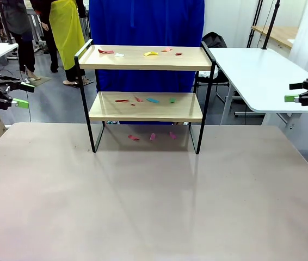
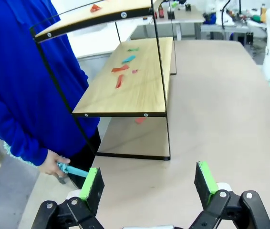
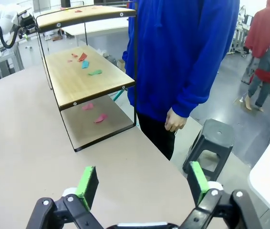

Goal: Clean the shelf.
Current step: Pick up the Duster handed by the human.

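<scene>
The shelf (image 1: 146,109) stands at the far middle of the table, two light wooden boards in a thin black frame. Small coloured paper scraps (image 1: 151,54) lie on its top board, more scraps (image 1: 152,100) on the lower board, and pink scraps (image 1: 153,136) on the table under it. My left gripper (image 1: 24,93) hangs open off the table's left side, far from the shelf. My right gripper (image 1: 294,91) hangs open off the right side. The left wrist view shows the shelf (image 2: 135,81) ahead of my open left gripper (image 2: 148,183). The right wrist view shows the shelf (image 3: 85,81) beyond my open right gripper (image 3: 142,183).
A person in a blue top (image 1: 146,32) stands right behind the shelf, one hand (image 2: 54,164) holding a light blue tool, the other hand (image 3: 175,121) hanging free. A black stool (image 3: 209,148) stands beside the person. A white table (image 1: 257,76) stands at the right. The near tabletop (image 1: 154,201) is bare.
</scene>
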Tool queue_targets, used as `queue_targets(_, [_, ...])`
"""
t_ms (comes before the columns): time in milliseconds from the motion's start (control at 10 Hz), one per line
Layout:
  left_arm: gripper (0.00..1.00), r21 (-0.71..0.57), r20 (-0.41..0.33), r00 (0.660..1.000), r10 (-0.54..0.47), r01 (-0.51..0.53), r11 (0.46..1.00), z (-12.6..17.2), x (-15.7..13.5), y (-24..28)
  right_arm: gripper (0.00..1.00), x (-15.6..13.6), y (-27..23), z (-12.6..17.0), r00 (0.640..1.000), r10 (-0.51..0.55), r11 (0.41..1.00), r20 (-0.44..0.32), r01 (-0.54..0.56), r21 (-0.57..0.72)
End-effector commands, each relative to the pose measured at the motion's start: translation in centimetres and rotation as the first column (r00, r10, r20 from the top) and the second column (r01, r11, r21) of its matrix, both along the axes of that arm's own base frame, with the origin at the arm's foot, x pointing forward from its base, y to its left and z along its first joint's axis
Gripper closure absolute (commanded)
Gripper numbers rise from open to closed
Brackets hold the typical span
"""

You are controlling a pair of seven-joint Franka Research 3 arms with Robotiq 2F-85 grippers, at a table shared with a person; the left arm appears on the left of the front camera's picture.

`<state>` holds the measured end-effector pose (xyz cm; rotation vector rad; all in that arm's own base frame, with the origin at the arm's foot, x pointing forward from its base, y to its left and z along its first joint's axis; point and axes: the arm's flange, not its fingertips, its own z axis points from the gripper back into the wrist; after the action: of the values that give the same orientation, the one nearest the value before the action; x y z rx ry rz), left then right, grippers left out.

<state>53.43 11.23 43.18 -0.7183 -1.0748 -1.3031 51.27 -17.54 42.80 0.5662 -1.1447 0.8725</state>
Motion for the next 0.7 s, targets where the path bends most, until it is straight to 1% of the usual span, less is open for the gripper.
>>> queue_targets(0, [0.0,-0.089,0.002,0.998,-0.058,0.058,0.994,-0.5,1.9,1.7,0.0,1.3,-0.9,-0.7,0.997,0.025,0.999,0.077,-0.028,0.035])
queue_targets(100, [0.0,-0.122,0.024,0.997,-0.079,0.082,0.989,-0.5,2.1,2.3,0.0,1.6,-1.3,-0.9,0.995,0.031,0.998,0.091,-0.035,0.048])
queue_targets(200, [0.0,-0.141,0.04,0.997,-0.072,0.077,0.987,-0.4,2.3,2.8,0.0,1.9,-1.8,-1.0,0.994,0.031,0.997,0.101,-0.038,0.066])
queue_targets(300, [0.0,-0.15,0.047,0.997,-0.067,0.073,0.986,-0.5,2.5,3.4,0.0,2.1,-2.1,-1.0,0.993,0.037,0.996,0.117,-0.046,0.078])
queue_targets(600, [0.0,-0.219,0.05,0.995,-0.09,0.099,0.971,-0.8,3.4,5.0,0.0,3.0,-3.1,-0.9,0.99,0.045,0.992,0.131,-0.06,0.111])
